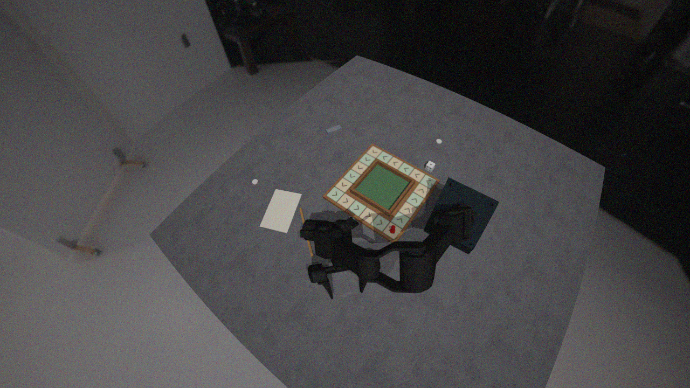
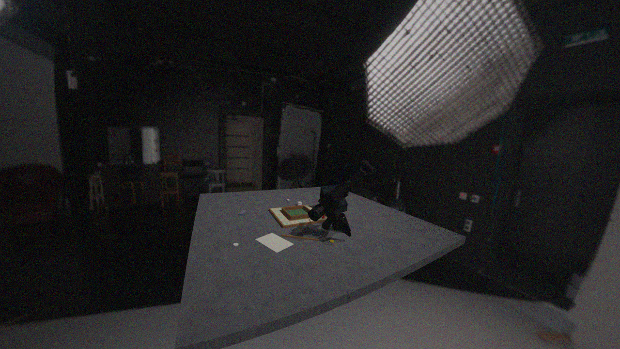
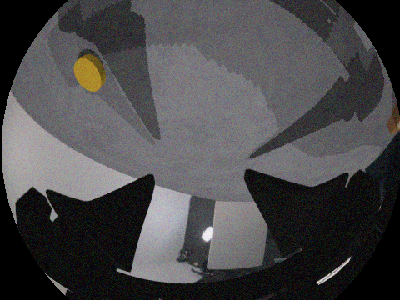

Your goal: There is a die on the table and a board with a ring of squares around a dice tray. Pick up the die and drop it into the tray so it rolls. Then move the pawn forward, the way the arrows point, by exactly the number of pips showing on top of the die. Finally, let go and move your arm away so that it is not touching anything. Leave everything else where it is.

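A white die (image 1: 430, 166) (image 2: 299, 203) lies on the table just outside the board's corner, near the dark plate. The board (image 1: 356, 207) (image 2: 286, 223) has a ring of cream and green arrow squares around a green-floored dice tray (image 1: 383, 187) (image 2: 296, 212), which is empty. A red pawn (image 1: 392, 229) (image 2: 323, 216) stands on the corner square nearest the arm. My gripper (image 1: 346, 295) (image 3: 200, 177) is open and empty, above the table to the side of the board, away from die and pawn. The pips on the die are too small to read surely.
A dark plate (image 1: 482, 208) lies beside the board under the arm. A cream sheet (image 1: 280, 210) (image 2: 274, 242), a thin orange stick (image 1: 302, 217) (image 2: 299, 237), a yellow disc (image 2: 331, 241) (image 3: 89, 72), a grey-blue block (image 1: 333, 129) (image 2: 241, 212) and small white discs (image 1: 254, 181) (image 1: 438, 141) lie around.
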`<state>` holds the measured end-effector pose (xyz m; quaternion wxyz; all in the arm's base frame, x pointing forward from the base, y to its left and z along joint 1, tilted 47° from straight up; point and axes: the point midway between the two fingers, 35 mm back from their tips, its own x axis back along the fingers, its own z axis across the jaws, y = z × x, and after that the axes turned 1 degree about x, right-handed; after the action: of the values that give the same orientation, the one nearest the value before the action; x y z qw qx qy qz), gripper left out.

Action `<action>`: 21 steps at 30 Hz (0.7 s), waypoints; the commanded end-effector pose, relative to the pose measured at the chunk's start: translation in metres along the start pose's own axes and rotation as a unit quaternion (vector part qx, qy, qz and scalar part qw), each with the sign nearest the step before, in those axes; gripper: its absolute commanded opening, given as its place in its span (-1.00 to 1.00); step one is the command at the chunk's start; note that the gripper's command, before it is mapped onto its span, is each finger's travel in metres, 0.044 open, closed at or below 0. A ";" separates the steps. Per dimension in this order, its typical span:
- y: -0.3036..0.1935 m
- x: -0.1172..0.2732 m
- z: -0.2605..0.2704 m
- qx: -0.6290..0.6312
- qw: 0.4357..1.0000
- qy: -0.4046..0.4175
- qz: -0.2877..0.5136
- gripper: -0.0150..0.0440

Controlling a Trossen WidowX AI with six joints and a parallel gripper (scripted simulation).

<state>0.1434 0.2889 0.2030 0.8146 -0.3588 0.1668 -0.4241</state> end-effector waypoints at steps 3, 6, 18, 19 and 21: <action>0.020 0.017 -0.002 0.022 0.999 0.002 -0.038 0.60; 0.058 0.056 -0.011 0.063 0.992 -0.002 -0.111 0.44; 0.150 0.224 -0.107 0.163 0.930 -0.088 -0.317 0.44; 0.153 0.237 -0.119 0.168 0.925 -0.098 -0.326 0.44; 0.158 0.261 -0.145 0.178 0.915 -0.117 -0.342 0.44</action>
<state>0.2970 0.1268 0.0404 0.7037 -0.2715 -0.0599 -0.6538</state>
